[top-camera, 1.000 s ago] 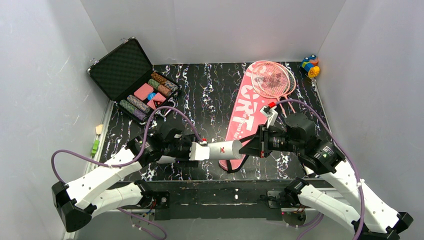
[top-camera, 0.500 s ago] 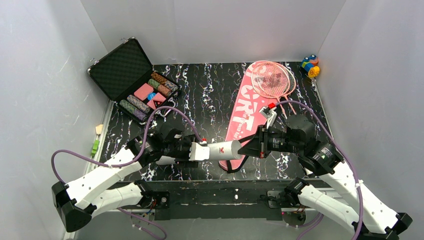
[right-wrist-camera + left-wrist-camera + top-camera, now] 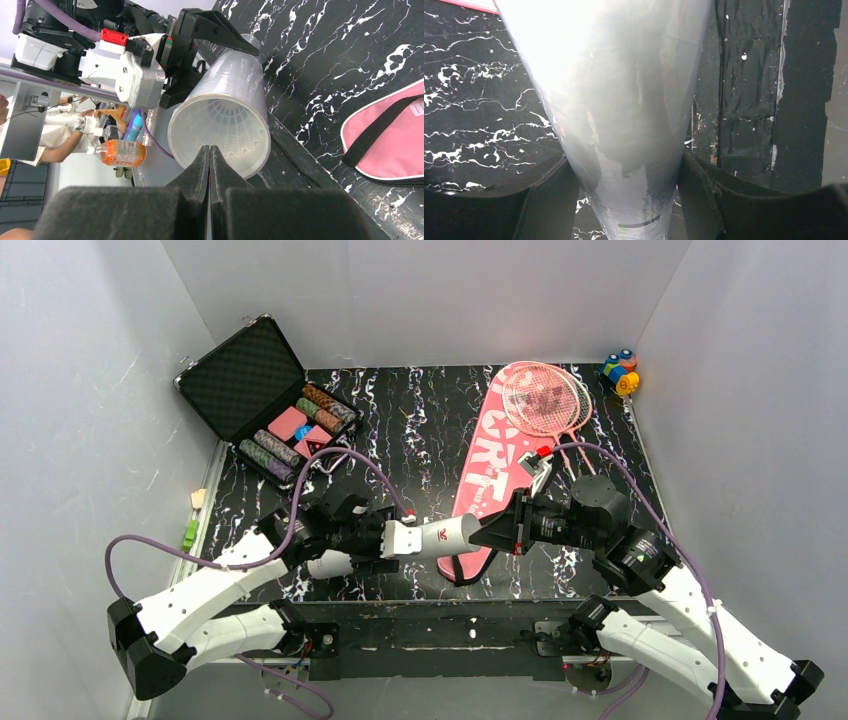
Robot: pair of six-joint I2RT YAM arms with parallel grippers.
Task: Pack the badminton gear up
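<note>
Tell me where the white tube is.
In the top view, the white tube is front-centre, gripped by the left claw, its open mouth at the shut right claw, beside the pink cover.

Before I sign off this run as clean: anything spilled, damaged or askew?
Nothing stands out. The left gripper holds the white tube, a shuttlecock seated inside; the rackets lie neatly on the pink cover; the chip case sits open, chips in place.

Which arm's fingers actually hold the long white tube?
Left arm's fingers, clamped either side of the long white tube; right arm's fingers are shut, tips at its open mouth.
</note>
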